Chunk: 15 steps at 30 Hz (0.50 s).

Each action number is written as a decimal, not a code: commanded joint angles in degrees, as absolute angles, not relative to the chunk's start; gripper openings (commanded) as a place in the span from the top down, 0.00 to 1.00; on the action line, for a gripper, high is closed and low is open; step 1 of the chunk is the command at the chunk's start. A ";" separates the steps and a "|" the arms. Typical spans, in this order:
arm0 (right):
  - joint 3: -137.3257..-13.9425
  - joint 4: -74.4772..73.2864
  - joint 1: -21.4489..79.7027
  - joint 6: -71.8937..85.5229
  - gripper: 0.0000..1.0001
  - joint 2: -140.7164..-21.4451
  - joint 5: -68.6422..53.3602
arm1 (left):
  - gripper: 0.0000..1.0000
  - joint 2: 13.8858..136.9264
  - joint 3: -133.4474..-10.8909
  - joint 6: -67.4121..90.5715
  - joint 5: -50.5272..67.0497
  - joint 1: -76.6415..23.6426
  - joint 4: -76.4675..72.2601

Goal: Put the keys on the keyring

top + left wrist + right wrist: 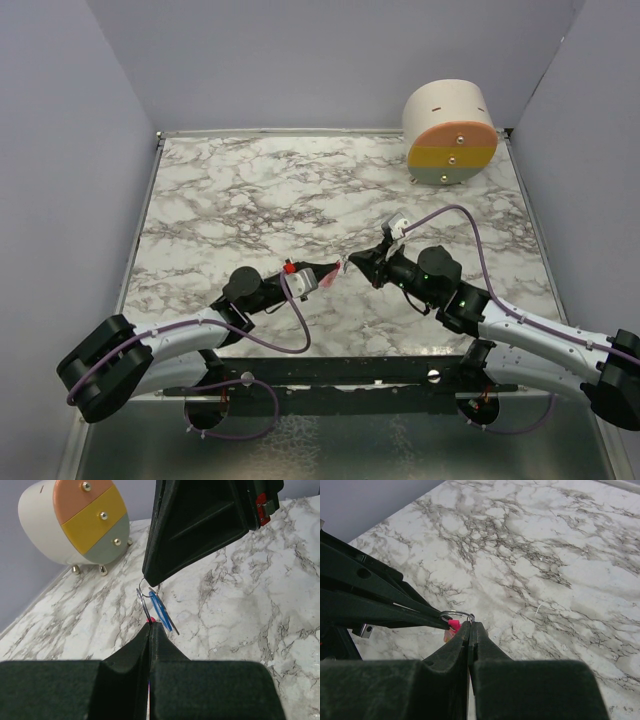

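Observation:
My two grippers meet tip to tip above the middle of the table. The left gripper (334, 272) (151, 625) is shut on the pink-red tag (453, 625) of the keyring (144, 600) (455, 614). Only a red speck of the tag shows at its tips in the left wrist view. The right gripper (352, 264) (470, 624) is shut, its tips pinching the far end of the thin silver ring. The blue-headed key (161, 611) hangs slanting at the ring just under the right fingertips (150, 580). The key is hidden in the right wrist view.
A round white mini drawer chest (450, 133) (75, 522) with pink, yellow and grey-green fronts stands at the back right corner. Grey walls close in the marble table (300, 190) on three sides. The left fingers (380, 605) cross the left of the right wrist view.

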State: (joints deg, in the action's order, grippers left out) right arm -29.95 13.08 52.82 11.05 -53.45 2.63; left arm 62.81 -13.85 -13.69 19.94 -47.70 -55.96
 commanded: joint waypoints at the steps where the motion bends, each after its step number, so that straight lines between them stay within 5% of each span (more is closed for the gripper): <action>1: -32.11 13.14 53.09 10.63 0.99 -53.12 1.41 | 1.00 63.19 -15.19 -14.24 20.20 -48.02 -56.87; 15: -32.05 13.17 53.08 10.55 0.99 -53.05 1.50 | 1.00 63.63 -15.39 -14.49 20.46 -48.25 -56.87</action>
State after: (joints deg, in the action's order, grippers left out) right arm -29.95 13.08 52.82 11.05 -53.45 2.63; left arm 63.29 -13.85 -13.89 19.94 -47.88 -55.88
